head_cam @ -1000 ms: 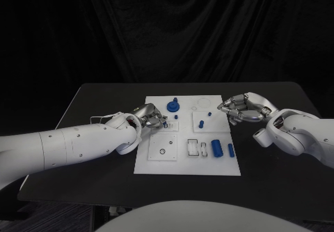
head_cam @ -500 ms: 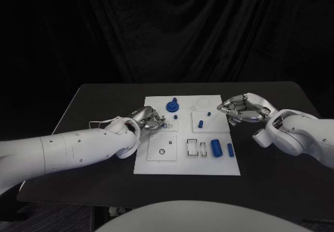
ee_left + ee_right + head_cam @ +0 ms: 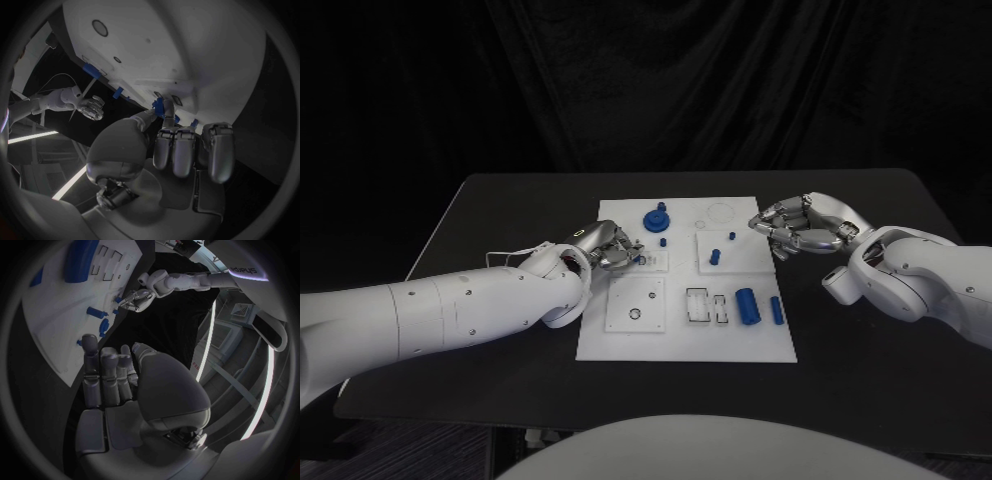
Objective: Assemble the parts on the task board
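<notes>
Nearest on the white task board (image 3: 625, 345): a blue cylinder (image 3: 747, 305) lying flat at the right of the near row, long axis running near-to-far, and just right of it a thinner blue bar (image 3: 777, 310) lying the same way. Left of them, two empty rectangular slots.

Mid-board, left edge: the left hand (image 3: 607, 246) is over the board's edge, fingers curled in. The left wrist view shows a small blue part (image 3: 164, 108) pinched between thumb and a fingertip, its long axis pointing toward the board face; the other fingers are folded below it.

Mid-board, right: a short blue peg (image 3: 715, 256) stands upright, with a smaller blue peg (image 3: 733, 236) beyond it.

The right hand (image 3: 802, 226) hovers at the board's right edge, fingers bent inward and close together, nothing in them.

Far row: a blue round piece with a knob (image 3: 658, 217) lies flat.
</notes>
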